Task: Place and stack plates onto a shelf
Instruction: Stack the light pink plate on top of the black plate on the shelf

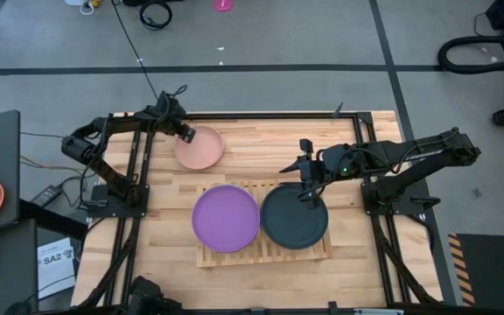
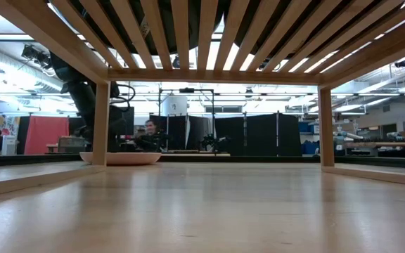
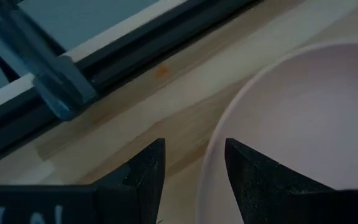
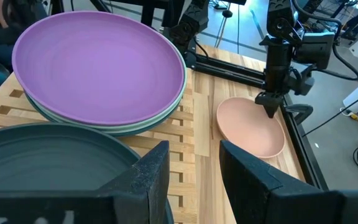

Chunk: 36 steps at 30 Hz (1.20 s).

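One plate is not yet on the shelf (image 1: 265, 254): the salmon plate (image 1: 199, 147), a matte shallow round dish flat on the surface behind the slatted wooden rack. The left gripper (image 1: 186, 134) hangs over its far rim, fingers (image 3: 143, 174) parted astride the edge, gripping nothing. The right gripper (image 1: 309, 194) hovers above the dark teal plate (image 1: 294, 216), fingers apart and empty, beside the purple plate (image 1: 226, 218) topping its stack.

Tabletop (image 1: 164, 254) bearing shelf (image 1: 265, 252), pink plate (image 1: 201, 149)
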Each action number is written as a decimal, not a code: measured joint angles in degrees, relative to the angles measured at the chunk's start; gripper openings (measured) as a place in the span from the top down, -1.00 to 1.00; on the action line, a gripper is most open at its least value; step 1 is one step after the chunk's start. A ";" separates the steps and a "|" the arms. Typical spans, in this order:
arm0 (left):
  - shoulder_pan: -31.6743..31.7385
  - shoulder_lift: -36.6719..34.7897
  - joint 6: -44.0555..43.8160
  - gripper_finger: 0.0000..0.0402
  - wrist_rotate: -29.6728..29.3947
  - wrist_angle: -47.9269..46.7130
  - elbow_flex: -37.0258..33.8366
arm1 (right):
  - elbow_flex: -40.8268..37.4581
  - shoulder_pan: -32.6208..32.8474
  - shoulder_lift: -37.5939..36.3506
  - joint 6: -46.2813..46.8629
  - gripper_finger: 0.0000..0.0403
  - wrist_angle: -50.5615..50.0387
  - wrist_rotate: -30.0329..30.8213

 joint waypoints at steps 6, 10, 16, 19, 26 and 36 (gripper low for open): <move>0.00 0.00 3.93 0.14 2.14 -1.19 -0.02 | 0.00 0.00 0.00 -0.01 0.27 0.01 0.00; 0.02 0.94 4.51 0.14 2.12 -1.09 0.00 | 0.00 0.00 0.00 0.00 0.27 0.00 0.00; -0.92 2.19 8.08 0.14 2.07 -1.33 0.00 | 0.00 0.00 0.00 0.00 0.27 0.00 0.00; -1.16 2.19 8.55 0.14 2.14 -1.56 0.00 | 0.00 0.00 0.00 0.00 0.27 0.00 0.02; -1.05 2.19 9.96 0.27 2.28 -1.57 0.00 | 0.00 0.00 0.00 0.00 0.27 0.00 0.00; -1.01 2.19 11.26 0.72 2.47 0.04 0.09 | 0.00 0.00 0.00 -0.01 0.27 0.02 0.02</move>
